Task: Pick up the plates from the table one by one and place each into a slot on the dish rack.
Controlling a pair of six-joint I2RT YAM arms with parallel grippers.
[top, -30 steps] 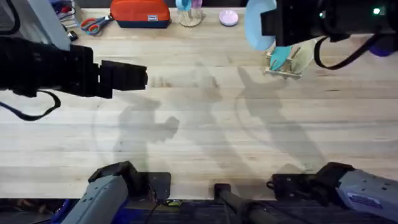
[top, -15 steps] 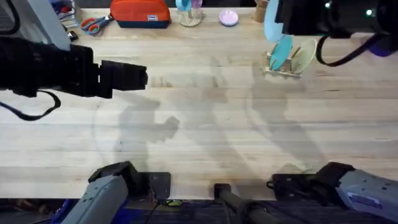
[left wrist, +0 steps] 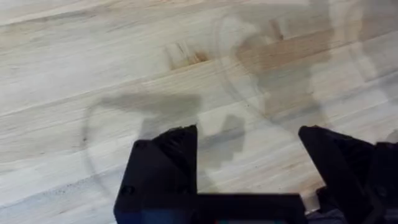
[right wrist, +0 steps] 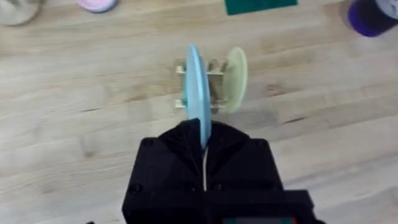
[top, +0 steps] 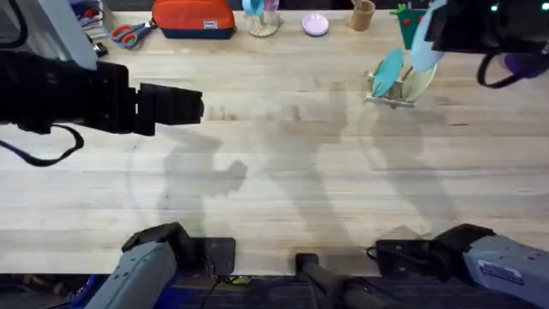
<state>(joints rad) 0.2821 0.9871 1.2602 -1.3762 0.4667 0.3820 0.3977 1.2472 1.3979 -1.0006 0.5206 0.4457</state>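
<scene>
The right gripper [right wrist: 204, 140] is clenched on the edge of the pale sky-blue plate [right wrist: 197, 87], holding it upright above the dish rack [right wrist: 202, 87] near the far right edge of the table [top: 292, 172]. A cream plate [right wrist: 236, 71] stands on edge in a slot of the rack just beside the blue one, and the overhead view also shows a teal plate [top: 388, 70] standing there. The left gripper [left wrist: 249, 162] hangs over bare wood toward the table's left edge, fingers spread and holding nothing
</scene>
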